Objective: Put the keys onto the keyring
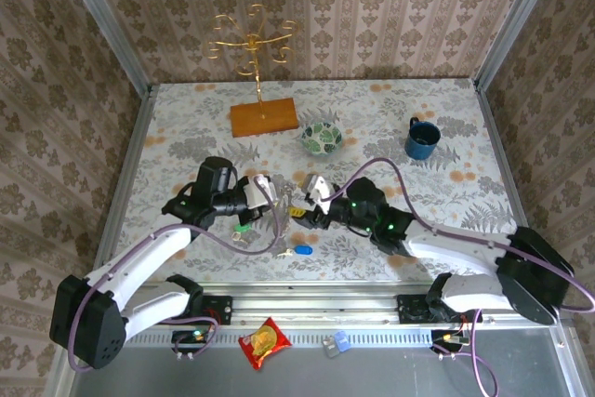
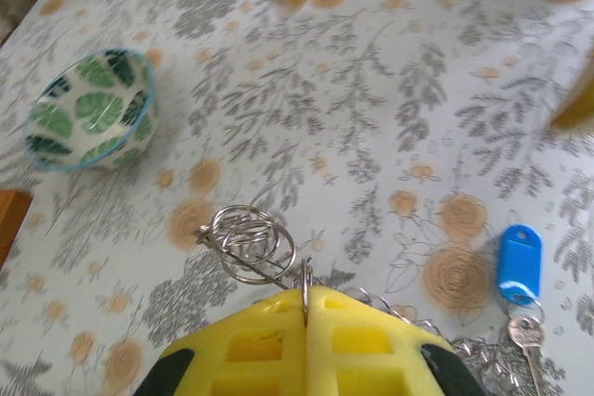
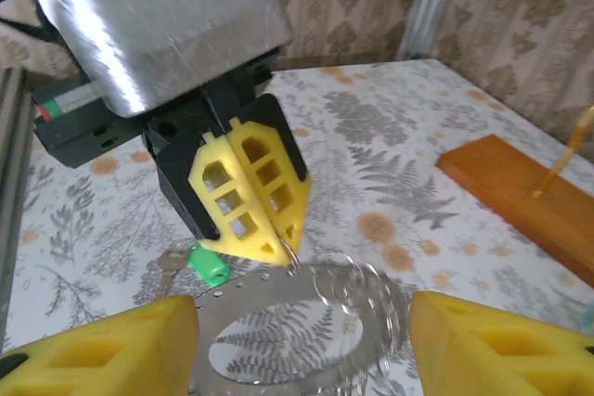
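Key with green head [image 3: 209,264] loose at left; left gripper [image 2: 304,296] pressed together on the keyring [image 3: 269,292] rim; key with blue head [image 2: 518,261] lying free; right gripper [image 3: 304,322] spread, empty. Risk: thin rim twisting out of so narrow a pinch under a key's push.

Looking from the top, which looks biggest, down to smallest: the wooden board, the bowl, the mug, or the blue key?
1. wooden board
2. bowl and mug: these look about the same size, so I can't rank one above the other
3. blue key, by far the smallest
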